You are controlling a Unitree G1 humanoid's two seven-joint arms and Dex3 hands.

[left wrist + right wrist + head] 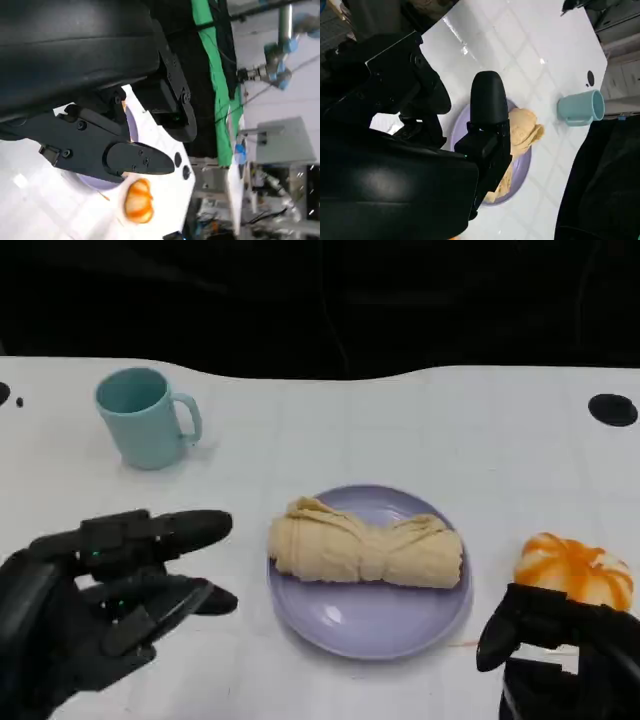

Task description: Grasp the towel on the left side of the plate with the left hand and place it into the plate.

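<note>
Head view: the towel (365, 551) lies in the plate (372, 625), and both hands are free of it.

The beige towel is rolled and rests across the far half of the lilac plate, in the middle of the white counter (420, 430). The left hand (105, 590) hovers just left of the plate, its fingers half open and pointing toward the plate, holding nothing. The right hand (555, 640) is at the near right corner, fingers curled loosely around nothing, just in front of an orange and white pumpkin (575, 570). A teal mug (145, 418) stands upright at the far left, well apart from the plate.
</note>
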